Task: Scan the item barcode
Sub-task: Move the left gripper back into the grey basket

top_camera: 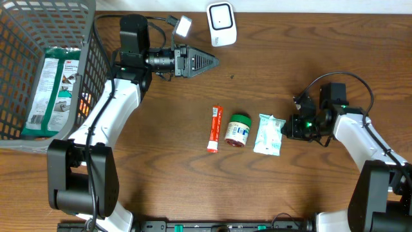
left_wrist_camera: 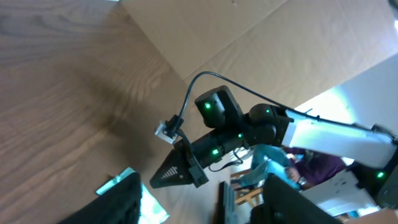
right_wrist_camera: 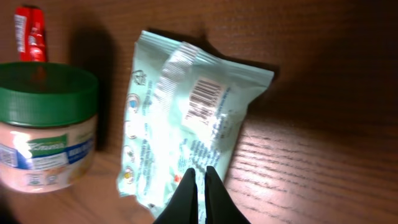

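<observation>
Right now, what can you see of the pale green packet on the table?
The pale green packet is a shiny, crinkly plastic pouch lying flat on the wooden table, barcode facing up. The green-lidded jar sits close beside it, a small gap between. The right gripper, shut, points at one edge; whether it pinches the packet is unclear.

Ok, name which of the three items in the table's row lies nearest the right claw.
The pale green packet, rightmost in the row: the right claw has its closed tips at its edge. The jar and red tube lie farther left.
</observation>
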